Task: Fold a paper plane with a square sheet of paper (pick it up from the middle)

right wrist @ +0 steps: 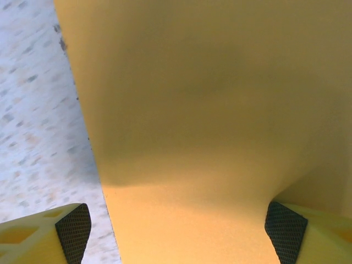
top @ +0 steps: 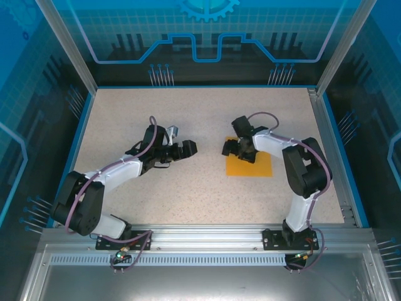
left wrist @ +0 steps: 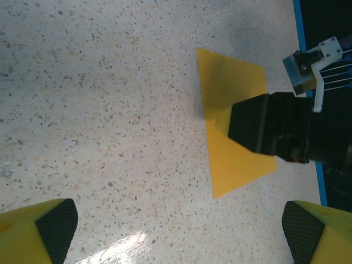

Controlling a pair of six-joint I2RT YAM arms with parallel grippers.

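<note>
Paper: orange-yellow square sheet of paper (top: 254, 166), flat on speckled surface (top: 188, 200)
Right hand (top: 237, 150): fingers apart, above sheet
Left hand (top: 183, 150): fingers apart

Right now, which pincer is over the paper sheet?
The right pincer: it sits open over the orange-yellow square sheet of paper. The left pincer, also open, is off to the side above bare table.

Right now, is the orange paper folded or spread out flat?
Spread out. The square sheet of paper lies on the table as one four-cornered layer, with no crease seen from above or from the left wrist.
</note>
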